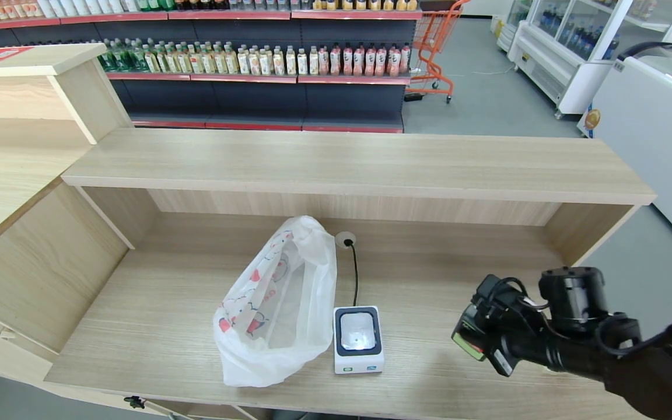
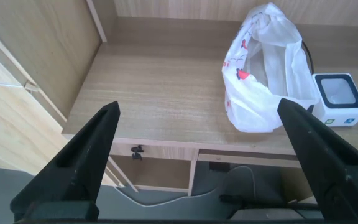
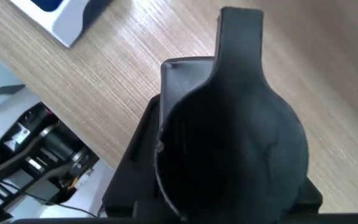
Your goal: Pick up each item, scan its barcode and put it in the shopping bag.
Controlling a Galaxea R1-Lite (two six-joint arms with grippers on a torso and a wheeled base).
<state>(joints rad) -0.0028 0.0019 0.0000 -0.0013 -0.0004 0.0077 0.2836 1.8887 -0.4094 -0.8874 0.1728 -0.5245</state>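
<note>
1. My left pincer [image 2: 197, 106] hangs spread wide, holding nothing, before the wooden counter's [image 1: 155, 326] near edge.
2. My right pincer [image 1: 479, 338] hovers at the barcode scanner's [image 1: 358, 338] three o'clock; it is holding something.
3. The shopping bag [image 1: 312, 274] lies at the scanner's nine o'clock, touching it.

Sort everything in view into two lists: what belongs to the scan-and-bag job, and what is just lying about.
Belongs to the job:
shopping bag, on the counter
barcode scanner, beside the bag
left pincer, open

Just about:
bottles on the shelves
orange trolley
chest freezer
</note>
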